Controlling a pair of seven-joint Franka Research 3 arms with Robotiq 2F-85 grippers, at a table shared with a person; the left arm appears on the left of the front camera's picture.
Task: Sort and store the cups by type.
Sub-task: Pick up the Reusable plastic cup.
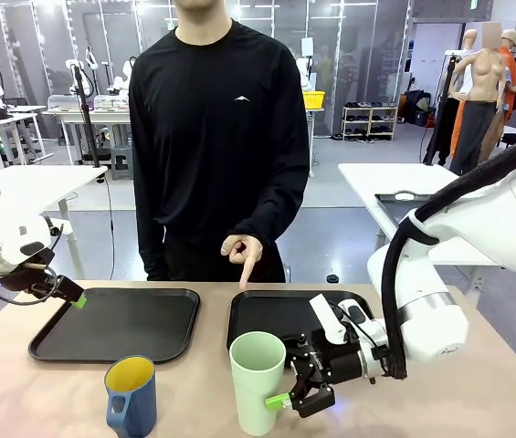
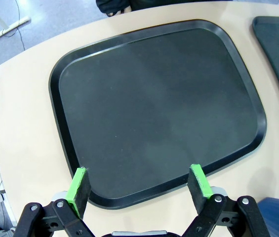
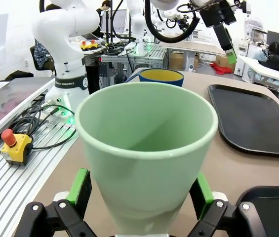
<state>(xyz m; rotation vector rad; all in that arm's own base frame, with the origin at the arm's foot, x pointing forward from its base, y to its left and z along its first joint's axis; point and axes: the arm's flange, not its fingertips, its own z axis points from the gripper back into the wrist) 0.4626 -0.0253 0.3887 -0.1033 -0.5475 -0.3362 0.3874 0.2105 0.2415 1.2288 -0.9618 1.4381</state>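
The tall mint-green tumbler [image 1: 258,381] stands upright on the table in front of the right black tray [image 1: 276,315]. My right gripper [image 1: 287,381] straddles its lower half, open, with one green pad on each side of the wall. In the right wrist view the tumbler [image 3: 146,148] stands between the fingers [image 3: 80,185]. The blue mug [image 1: 131,394] with a yellow inside stands to the tumbler's left, near the table's front edge. My left gripper [image 1: 68,294] hovers open and empty over the left end of the left tray [image 1: 116,324]. That gripper [image 2: 139,185] looks down on its tray [image 2: 154,108].
A person in black stands at the far side, one hand [image 1: 242,251] pointing down at the right tray. Both trays hold nothing. In the right wrist view the blue mug [image 3: 161,75] shows behind the tumbler, and an emergency-stop box [image 3: 15,145] lies off the table.
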